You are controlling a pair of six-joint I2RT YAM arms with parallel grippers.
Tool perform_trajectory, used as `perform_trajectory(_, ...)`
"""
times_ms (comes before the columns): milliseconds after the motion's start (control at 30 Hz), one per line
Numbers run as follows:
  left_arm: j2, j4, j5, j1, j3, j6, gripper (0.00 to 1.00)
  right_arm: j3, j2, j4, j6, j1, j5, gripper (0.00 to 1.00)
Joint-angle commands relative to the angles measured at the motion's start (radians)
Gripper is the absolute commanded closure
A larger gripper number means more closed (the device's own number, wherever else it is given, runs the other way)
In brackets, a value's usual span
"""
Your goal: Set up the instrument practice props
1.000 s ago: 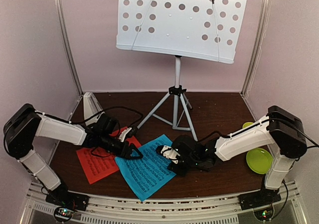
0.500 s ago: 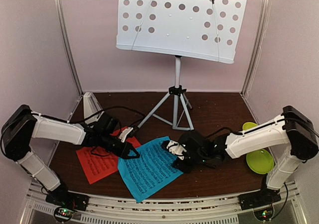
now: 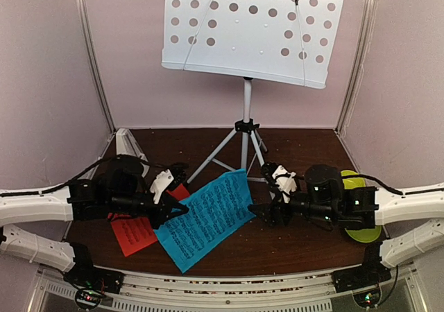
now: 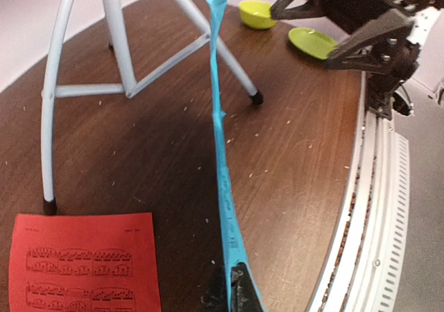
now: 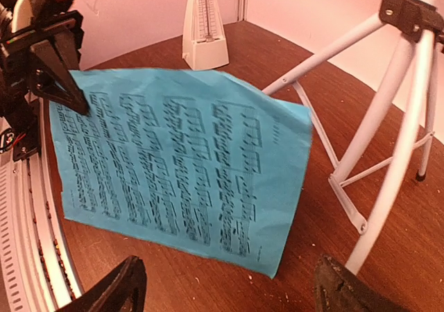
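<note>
Left pincer (image 4: 232, 284) clamps one edge of the blue printed paper music sheet (image 4: 220, 139) — held upright; right pincer (image 5: 229, 267) gapes wide, empty.

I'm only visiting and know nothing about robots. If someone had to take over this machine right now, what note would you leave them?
Left gripper: jaws shut on an edge of the blue sheet, holding it up on edge.
Right gripper: jaws open, holding nothing, facing the blue sheet.
Red sheet: flat on the table, near the left arm.
Metronome: upright, far left corner.
Music stand: standing, its desk bare.
Done: blue sheet gripped and raised.
Left: probably both sheets onto the desk.
</note>
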Motion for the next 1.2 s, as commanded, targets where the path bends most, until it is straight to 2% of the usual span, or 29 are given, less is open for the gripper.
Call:
perform_trajectory(0,-0.168,0.071,-0.054,-0.059,-0.054,0.095,1.00,-0.104,-0.156,0.097,0.036,-0.014,0.055,0.12)
perform_trajectory(167,-0.306,0.140,0.042,-0.068,-0.089,0.136,1.00,-0.180,-0.302,0.143,0.002,-0.059,0.011,0.05)
perform_trajectory(333,-0.309,0.119,0.134,-0.069,-0.048,0.167,1.00,-0.137,-0.351,0.130,-0.084,-0.069,-0.113,0.05)
perform_trajectory(567,-0.296,0.235,0.169,-0.069,-0.037,0.125,1.00,-0.042,-0.308,0.110,-0.103,-0.068,-0.308,0.16)
perform_trajectory(800,-0.263,0.310,0.199,-0.069,-0.036,0.111,1.00,0.017,-0.253,0.087,-0.111,-0.060,-0.398,0.32)
perform_trajectory(900,-0.255,0.321,0.194,-0.069,-0.037,0.115,1.00,0.061,-0.228,0.036,-0.135,-0.039,-0.403,0.50)
perform_trajectory(967,-0.254,0.331,0.183,-0.068,-0.044,0.116,1.00,0.077,-0.222,0.007,-0.143,-0.032,-0.395,0.66)
perform_trajectory(1067,-0.260,0.329,0.135,-0.067,-0.051,0.118,0.97,0.094,-0.229,-0.025,-0.143,-0.031,-0.366,0.98)
perform_trajectory(1100,-0.262,0.310,0.109,-0.068,-0.047,0.125,0.88,0.101,-0.231,-0.041,-0.141,-0.030,-0.353,1.00)
perform_trajectory(1167,-0.257,0.235,0.042,-0.069,-0.021,0.149,0.59,0.120,-0.235,-0.082,-0.143,-0.029,-0.331,1.00)
